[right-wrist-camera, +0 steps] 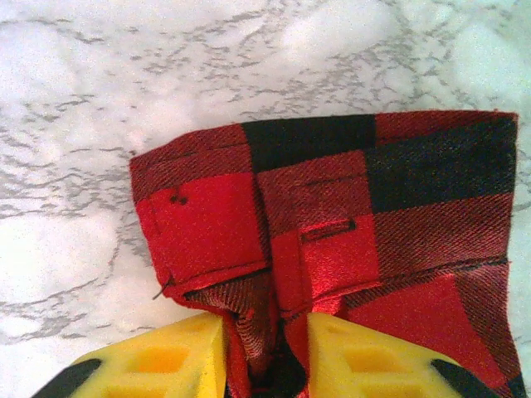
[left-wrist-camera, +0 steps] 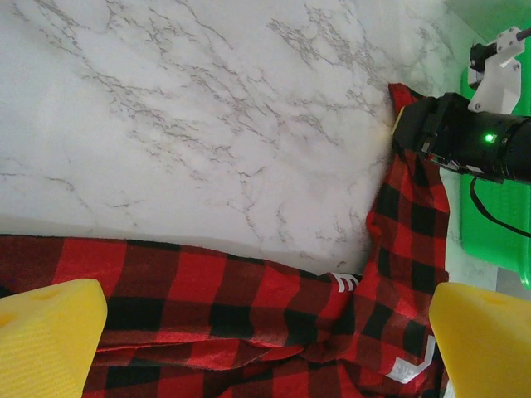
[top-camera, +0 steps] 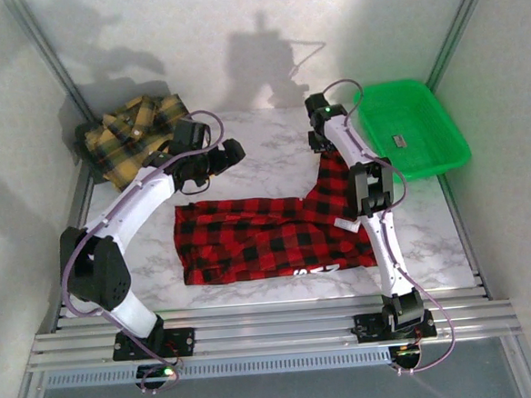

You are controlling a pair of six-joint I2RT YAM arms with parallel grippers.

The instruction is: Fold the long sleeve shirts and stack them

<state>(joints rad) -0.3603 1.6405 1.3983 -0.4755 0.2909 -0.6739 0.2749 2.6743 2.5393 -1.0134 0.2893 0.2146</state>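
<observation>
While the left pincer (top-camera: 229, 154) hangs spread wide over the marble surface (top-camera: 271, 148), the right pincer (right-wrist-camera: 267, 348) is closing on a cuff (right-wrist-camera: 332, 207) of the red-and-black shirt (top-camera: 259, 240) — body flat mid-surface. The yellow-and-black shirt (top-camera: 137, 126) is bunched at the far-left corner.

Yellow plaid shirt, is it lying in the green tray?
No, the yellow-and-black shirt sits crumpled at the far left corner, apart from the green tray at far right.

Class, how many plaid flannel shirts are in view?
2: the red-and-black plaid flannel shirt spread centrally, the yellow-and-black plaid flannel shirt bunched at the far left corner. None looks hidden.
</observation>
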